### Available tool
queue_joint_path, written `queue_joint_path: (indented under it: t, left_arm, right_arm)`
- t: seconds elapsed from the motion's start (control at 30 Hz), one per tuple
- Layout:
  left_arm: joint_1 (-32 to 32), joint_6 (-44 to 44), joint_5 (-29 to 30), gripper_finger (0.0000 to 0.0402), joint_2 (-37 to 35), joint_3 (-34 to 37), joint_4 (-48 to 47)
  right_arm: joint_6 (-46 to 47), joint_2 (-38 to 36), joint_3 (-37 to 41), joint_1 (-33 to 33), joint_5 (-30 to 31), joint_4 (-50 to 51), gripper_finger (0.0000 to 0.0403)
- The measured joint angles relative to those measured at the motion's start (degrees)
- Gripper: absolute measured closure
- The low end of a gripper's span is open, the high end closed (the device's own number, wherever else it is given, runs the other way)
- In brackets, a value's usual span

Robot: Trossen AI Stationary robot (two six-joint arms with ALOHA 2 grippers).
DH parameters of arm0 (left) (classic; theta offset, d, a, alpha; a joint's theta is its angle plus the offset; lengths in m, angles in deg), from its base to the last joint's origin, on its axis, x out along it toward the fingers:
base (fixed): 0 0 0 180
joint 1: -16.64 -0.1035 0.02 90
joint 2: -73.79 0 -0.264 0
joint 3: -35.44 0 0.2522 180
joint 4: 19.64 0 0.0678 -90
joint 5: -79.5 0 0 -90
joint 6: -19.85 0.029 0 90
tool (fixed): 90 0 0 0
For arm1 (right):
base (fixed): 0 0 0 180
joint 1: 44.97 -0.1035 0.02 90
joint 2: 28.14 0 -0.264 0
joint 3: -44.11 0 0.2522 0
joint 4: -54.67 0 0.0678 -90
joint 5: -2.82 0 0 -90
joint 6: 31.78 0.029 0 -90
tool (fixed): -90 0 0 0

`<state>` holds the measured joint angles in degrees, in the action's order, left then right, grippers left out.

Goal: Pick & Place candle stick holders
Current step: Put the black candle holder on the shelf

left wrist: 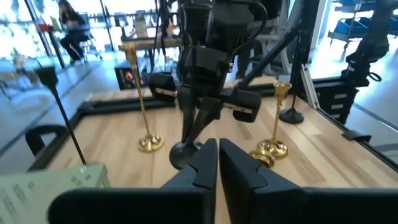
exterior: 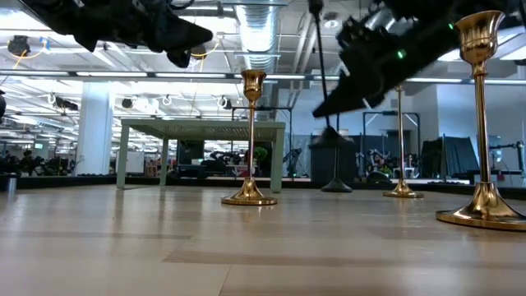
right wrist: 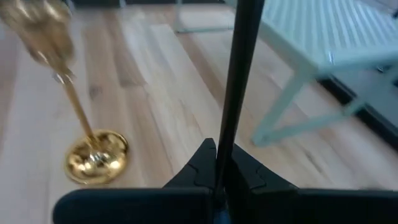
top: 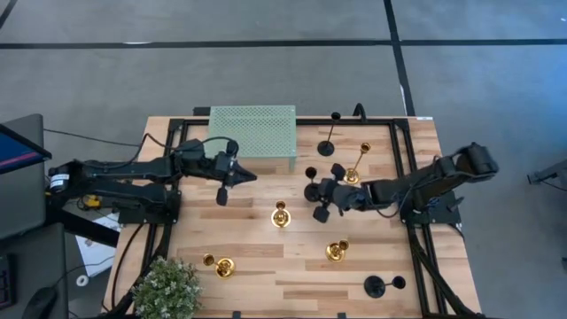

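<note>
The wooden table (top: 292, 266) carries, at its far edge, a pale green mesh stand (top: 252, 131), the biggest thing on it and the handiest mark for placing the rest. The left arm reaches in to just in front of that stand's near left corner, its left gripper (top: 229, 173) hanging above the bare wood; in its own wrist view the two fingers (left wrist: 202, 165) meet edge to edge with nothing between them, so it is empty, just starting to open. The right arm comes across toward the table's middle, well to the right of the stand and a little nearer the front, and the right gripper (right wrist: 219, 171) is clamped on the thin stem of a black candle stick holder (right wrist: 239, 81), the stem rising straight up between the pinched fingers with the stand's leg just beyond. From above, that holder's round base shows beside the gripper. The other candle stick holders stand loose: a black one (top: 328, 146) just right of the stand, a tall gold one (top: 354, 173) beyond it, a gold one (top: 280, 215) in front of the stand, another gold (top: 337, 252) further front and right, a gold one (top: 221, 265) front left near a small potted plant (top: 168, 288), and a black one (top: 376, 285) far front right. The step looks like the pick just secured. The next move would call for a pass to the left gripper that keeps the slim stem upright and clears the tall gold holder nearby.
</note>
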<state>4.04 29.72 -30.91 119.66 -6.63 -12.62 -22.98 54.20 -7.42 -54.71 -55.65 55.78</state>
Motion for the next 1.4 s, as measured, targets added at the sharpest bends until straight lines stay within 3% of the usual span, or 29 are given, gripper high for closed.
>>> queue_joint_path:
  t: [0.2, 0.47, 0.77, 1.4]
  left_arm:
    - [0.00, 0.67, 0.00, 0.0315, 3.98, -0.02, 7.52]
    - [0.00, -6.08, -0.03, 0.0252, 18.73, -1.69, 31.16]
    - [1.89, -5.81, -0.08, 0.0252, 30.23, -10.43, 32.09]
    - [5.29, -5.67, 4.06, 0.0252, 40.84, -20.99, 32.81]
  right_arm:
    - [-6.43, -0.21, -4.84, 3.80, -6.20, 1.98, 0.0402]
    - [-7.45, -0.21, -6.22, 6.83, -7.73, 3.90, 0.0402]
    - [-7.39, -0.21, -6.22, 6.86, -7.78, 3.86, 0.0402]
    - [-7.72, 1.39, -6.16, 6.77, -10.99, 1.57, 0.0402]
